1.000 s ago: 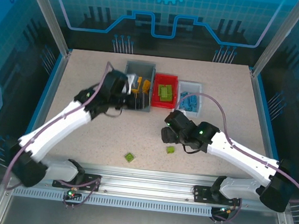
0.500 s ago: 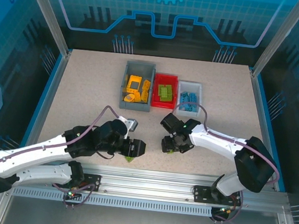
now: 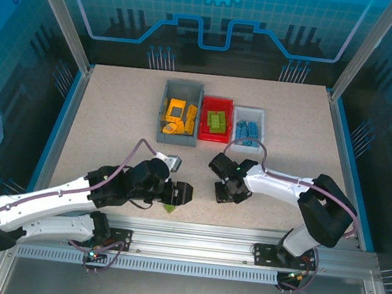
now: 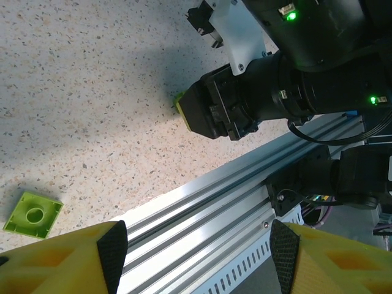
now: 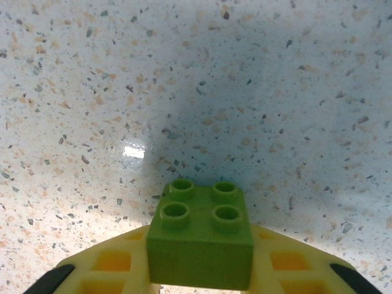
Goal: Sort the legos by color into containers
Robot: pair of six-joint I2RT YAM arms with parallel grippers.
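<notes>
Along the bottom of the overhead view runs a metal rail (image 3: 194, 234), and just above it, on the speckled table (image 3: 113, 131), both arms reach in toward the lower middle of the frame. The left gripper (image 3: 180, 193) hangs well above the table with its jaws wide apart. In the left wrist view its yellow fingers (image 4: 73, 260) sit in the two bottom corners with nothing between them. A loose green brick (image 3: 169, 208) lies flat on the table just below that gripper in the overhead view. In the left wrist view it lies at the lower left, apart from both fingers. A little to the right, the right gripper (image 3: 223, 194) points down at the table. It is closed on a held green brick (image 5: 202, 236), a small square piece with four studs. In the right wrist view this brick sits at bottom centre with a yellow finger against each side and the studs facing the camera. I cannot tell whether it rests on the table or is just clear of it. Well above both grippers, in the upper middle of the overhead view, three bins stand side by side in a row. The gray bin (image 3: 162, 112) on the left holds orange bricks (image 3: 178, 116). The red bin (image 3: 219, 102) in the middle holds green bricks (image 3: 217, 121). The white bin (image 3: 250, 111) on the right holds blue bricks (image 3: 248, 131).
</notes>
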